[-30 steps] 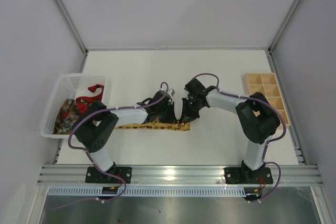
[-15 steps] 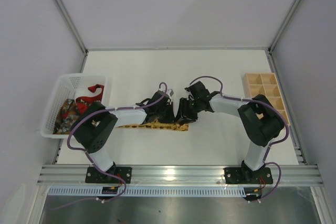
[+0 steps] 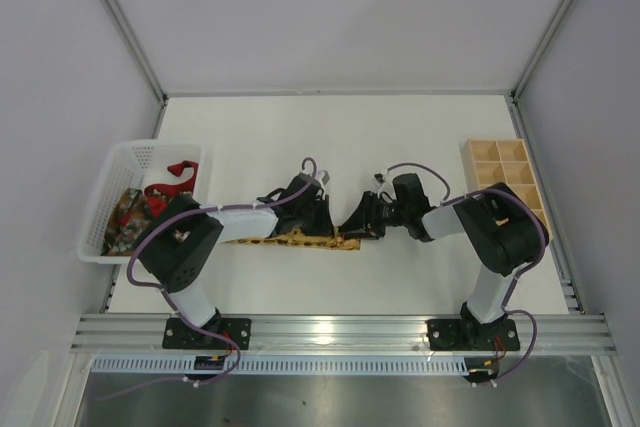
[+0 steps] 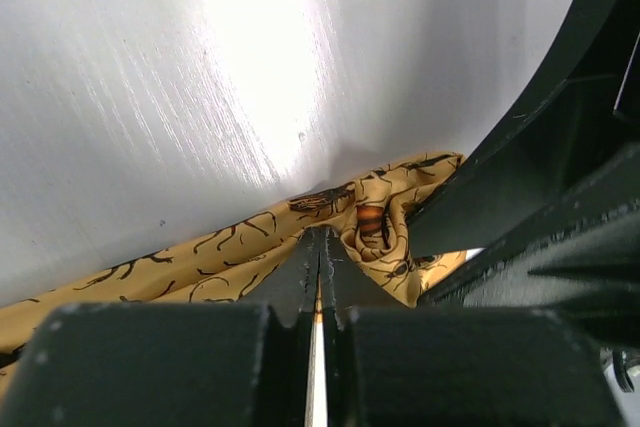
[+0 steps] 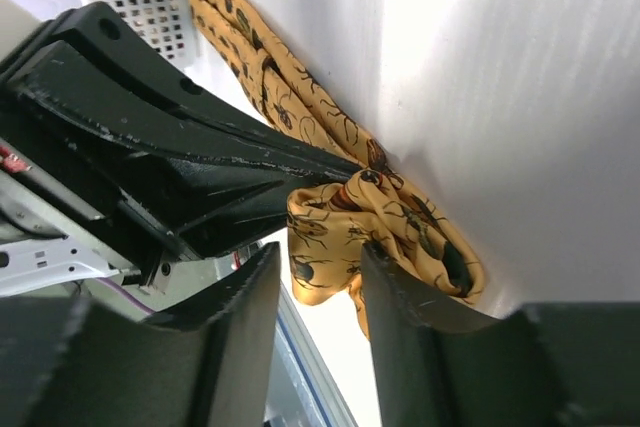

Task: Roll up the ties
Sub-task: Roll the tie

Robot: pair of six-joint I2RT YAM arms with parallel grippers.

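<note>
The yellow-gold tie (image 3: 255, 239) lies flat along the table's near middle, its right end bunched into a loose fold (image 5: 385, 212). My left gripper (image 3: 318, 225) is shut, its tips (image 4: 320, 235) pinching the tie just beside that fold. A sliver of yellow shows between its jaws. My right gripper (image 3: 358, 227) is open and low over the bunched end (image 4: 375, 227). In the right wrist view the right gripper (image 5: 318, 252) has part of the fold between its fingers, and the right-hand one touches the cloth. The red tie (image 3: 175, 175) and the dark patterned tie (image 3: 128, 212) lie in the basket.
A white mesh basket (image 3: 120, 152) sits at the left edge of the table. A wooden compartment box (image 3: 505, 172) stands at the right edge. The two grippers are almost touching each other. An aluminium rail (image 3: 340, 329) runs along the near edge.
My right gripper has opened off the tie's end, and its wrist has dropped lower and swung rightward. The left gripper has stayed shut in place.
</note>
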